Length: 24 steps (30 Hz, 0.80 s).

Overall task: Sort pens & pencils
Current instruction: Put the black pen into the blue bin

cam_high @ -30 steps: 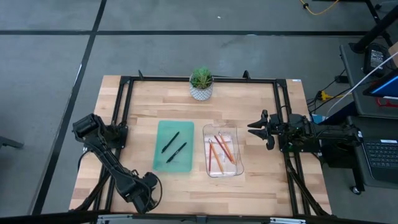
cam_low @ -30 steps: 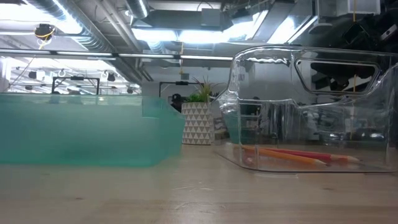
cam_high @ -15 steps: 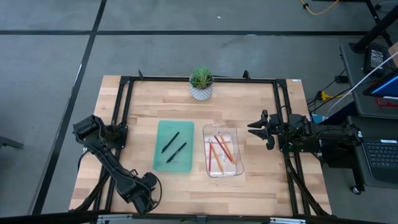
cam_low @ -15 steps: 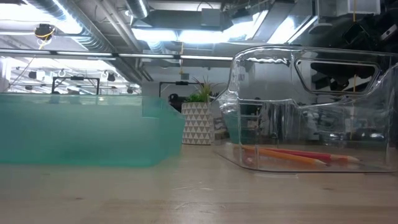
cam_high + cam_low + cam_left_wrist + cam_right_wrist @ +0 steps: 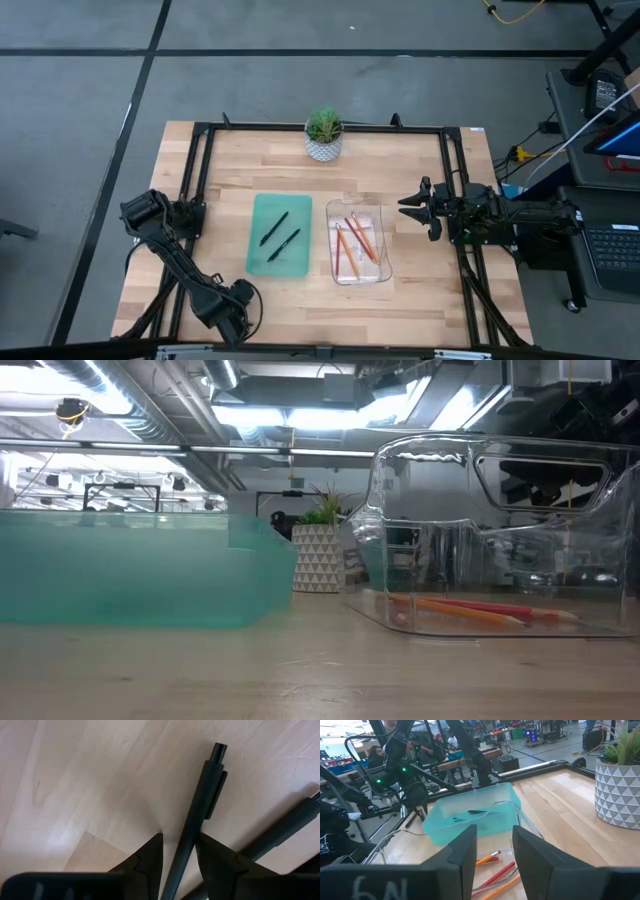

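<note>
At the near left corner of the table [image 5: 400, 170], the left gripper [image 5: 232, 318] is seen pointed down, its fingers [image 5: 147, 860] parted around a black pen [image 5: 192, 825] on the wood. Farther in, two more pens [image 5: 280, 236] are laid in the teal tray [image 5: 262, 262], and four pencils [image 5: 354, 243] are held in the clear tray [image 5: 372, 274] just right of it. At the right edge, the right gripper [image 5: 407, 206] is parked with its jaws parted. A potted plant [image 5: 323, 134] is set at the far edge.
</note>
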Tool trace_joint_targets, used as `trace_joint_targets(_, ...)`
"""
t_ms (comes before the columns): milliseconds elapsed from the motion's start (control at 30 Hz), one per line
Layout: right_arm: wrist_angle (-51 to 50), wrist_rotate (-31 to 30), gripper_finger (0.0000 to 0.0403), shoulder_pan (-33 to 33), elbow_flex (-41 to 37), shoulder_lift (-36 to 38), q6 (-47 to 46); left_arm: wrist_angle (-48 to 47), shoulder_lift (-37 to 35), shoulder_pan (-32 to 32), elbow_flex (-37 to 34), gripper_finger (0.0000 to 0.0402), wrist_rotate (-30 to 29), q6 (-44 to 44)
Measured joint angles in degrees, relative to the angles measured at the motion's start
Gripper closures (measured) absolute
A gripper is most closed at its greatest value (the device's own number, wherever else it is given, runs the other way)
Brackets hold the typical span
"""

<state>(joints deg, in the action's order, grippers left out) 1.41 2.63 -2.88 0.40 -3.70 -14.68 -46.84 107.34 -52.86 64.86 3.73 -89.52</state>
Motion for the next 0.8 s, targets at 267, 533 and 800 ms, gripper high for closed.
trace_joint_targets(267,0.00,-0.02,0.0276,-0.02,0.00,-0.01,0.09,0.04,0.18,0.02,-0.13,0.0303,0.15,0.07)
trace_joint_targets(533,-0.01,-0.02,0.0276,0.00,0.00,-0.01,0.11,-0.01,0.23,0.02,-0.15,0.0386,0.21,0.13)
trace_joint_targets(800,0.00,-0.02,0.0276,0.00,0.00,0.00,0.00,-0.89,0.27,-0.02,-0.13,0.0386,-0.99,-1.22)
